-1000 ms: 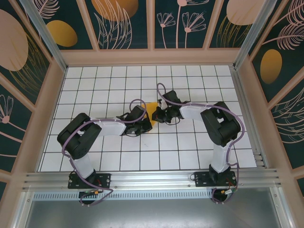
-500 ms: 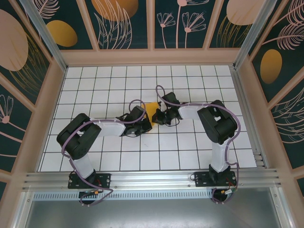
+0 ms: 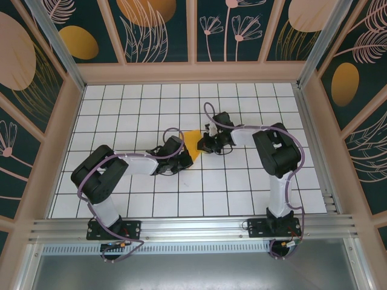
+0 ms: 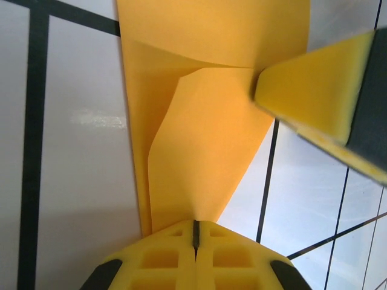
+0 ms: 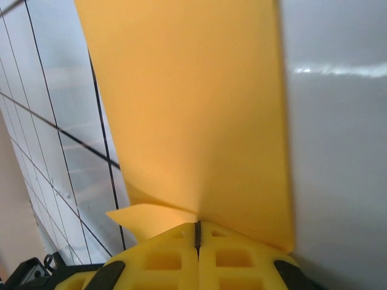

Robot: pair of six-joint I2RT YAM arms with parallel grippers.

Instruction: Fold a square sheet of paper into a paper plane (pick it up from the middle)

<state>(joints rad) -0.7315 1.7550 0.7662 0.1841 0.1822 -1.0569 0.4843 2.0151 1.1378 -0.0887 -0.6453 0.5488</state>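
The square sheet of paper (image 3: 192, 142), orange-yellow and folded with creases, lies low over the white grid floor between my two grippers. In the left wrist view the sheet (image 4: 205, 121) tapers down into my left gripper (image 4: 195, 225), whose yellow jaws are shut on its narrow end. A fingertip (image 4: 314, 90) of the right gripper presses in at the upper right. In the right wrist view the sheet (image 5: 193, 109) rises broad and smooth from my right gripper (image 5: 198, 225), shut on its edge, with a small flap sticking out to the left. From above, the left gripper (image 3: 185, 154) and right gripper (image 3: 203, 144) flank the sheet.
The white tiled floor (image 3: 145, 109) with black grid lines is bounded by tan walls (image 3: 193, 72) at the back and sides. Both arms reach in toward the centre, with purple cables looping over them. An aluminium rail (image 3: 193, 226) runs along the near edge.
The right arm's wrist has shifted a little toward the far wall, and slightly more of the sheet shows. The left arm has barely moved. Both grippers stay shut.
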